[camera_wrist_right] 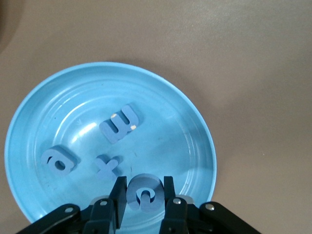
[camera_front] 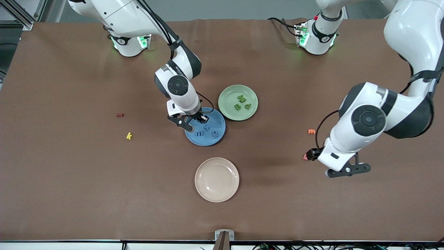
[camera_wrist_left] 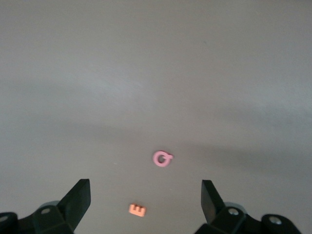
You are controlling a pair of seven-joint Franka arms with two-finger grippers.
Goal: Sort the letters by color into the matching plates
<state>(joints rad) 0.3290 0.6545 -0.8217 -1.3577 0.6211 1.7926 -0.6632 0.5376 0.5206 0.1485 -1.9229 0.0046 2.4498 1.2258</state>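
Observation:
The blue plate [camera_front: 218,121] [camera_wrist_right: 170,122] holds three blue letters [camera_front: 207,127]: an "m" [camera_wrist_right: 119,124], an "a" [camera_wrist_right: 59,162] and an "x" [camera_wrist_right: 107,166]. My right gripper [camera_front: 203,119] [camera_wrist_right: 145,195] hangs low over this plate, shut on another blue letter [camera_wrist_right: 145,191] that lies flat between its fingers. Beside it, the pale green plate [camera_front: 229,97] carries three green letters [camera_front: 241,102]. My left gripper [camera_front: 348,170] [camera_wrist_left: 145,195] waits open and holds nothing, above the table toward the left arm's end.
An orange letter [camera_front: 311,131] [camera_wrist_left: 137,210] and a pink letter [camera_front: 305,157] [camera_wrist_left: 162,158] lie under the left gripper. A cream plate [camera_front: 216,179] sits nearer the front camera than the blue plate. A yellow letter [camera_front: 129,135] and a dark red letter [camera_front: 120,115] lie toward the right arm's end.

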